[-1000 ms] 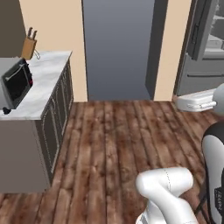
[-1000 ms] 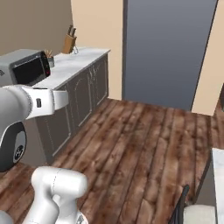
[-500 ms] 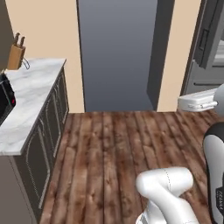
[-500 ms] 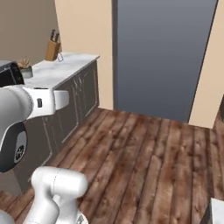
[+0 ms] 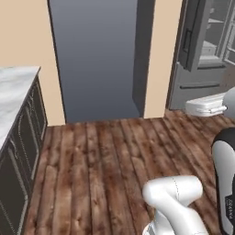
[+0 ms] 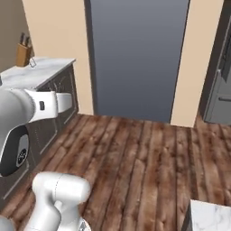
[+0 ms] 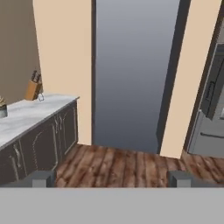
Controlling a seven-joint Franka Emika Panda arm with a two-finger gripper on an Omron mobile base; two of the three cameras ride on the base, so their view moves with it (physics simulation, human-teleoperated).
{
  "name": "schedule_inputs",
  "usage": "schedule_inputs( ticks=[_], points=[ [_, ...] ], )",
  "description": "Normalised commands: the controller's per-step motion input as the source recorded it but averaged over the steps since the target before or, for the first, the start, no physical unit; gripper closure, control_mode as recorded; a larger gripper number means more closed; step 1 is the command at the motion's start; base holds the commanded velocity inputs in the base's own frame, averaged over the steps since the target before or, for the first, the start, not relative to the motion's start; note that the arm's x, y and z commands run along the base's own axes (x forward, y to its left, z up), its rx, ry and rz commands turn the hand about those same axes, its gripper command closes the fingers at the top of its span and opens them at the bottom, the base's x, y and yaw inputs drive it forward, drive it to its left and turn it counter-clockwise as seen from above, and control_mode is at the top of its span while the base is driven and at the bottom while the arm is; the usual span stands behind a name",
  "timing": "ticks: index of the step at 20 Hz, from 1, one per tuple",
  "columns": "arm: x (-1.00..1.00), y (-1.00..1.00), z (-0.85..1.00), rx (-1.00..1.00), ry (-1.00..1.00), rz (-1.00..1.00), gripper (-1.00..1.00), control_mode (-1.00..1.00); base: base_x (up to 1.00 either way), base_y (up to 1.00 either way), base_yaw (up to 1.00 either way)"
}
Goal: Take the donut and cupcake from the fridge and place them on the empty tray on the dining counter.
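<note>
view swung right (fridge point(image 5: 206, 50) nearer).

Peach walls point(image 6: 54, 31) flanked a tall grey-blue doorway point(image 6: 135, 58). Dark wood plank floor point(image 5: 101, 165) throughout. At one side, a dark cabinet run point(image 7: 39, 148) w/ white marble surface point(image 6: 36, 72); knife block point(image 6: 22, 54) at its back, prob. wooden.
</note>
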Motion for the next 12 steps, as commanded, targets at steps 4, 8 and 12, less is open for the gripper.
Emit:
schedule_inputs(
  ticks=[4,8,12],
  points=[
    [0.0,0.0,0.0,0.0,0.0,0.0,-1.0,1.0,0.17,-0.25,-0.47],
    [0.0,0.0,0.0,0.0,0.0,0.0,-1.0,1.0,0.71,0.0,-0.46],
    [0.0,0.0,0.0,0.0,0.0,0.0,-1.0,1.0,0.8,0.01,-0.41]
  ],
)
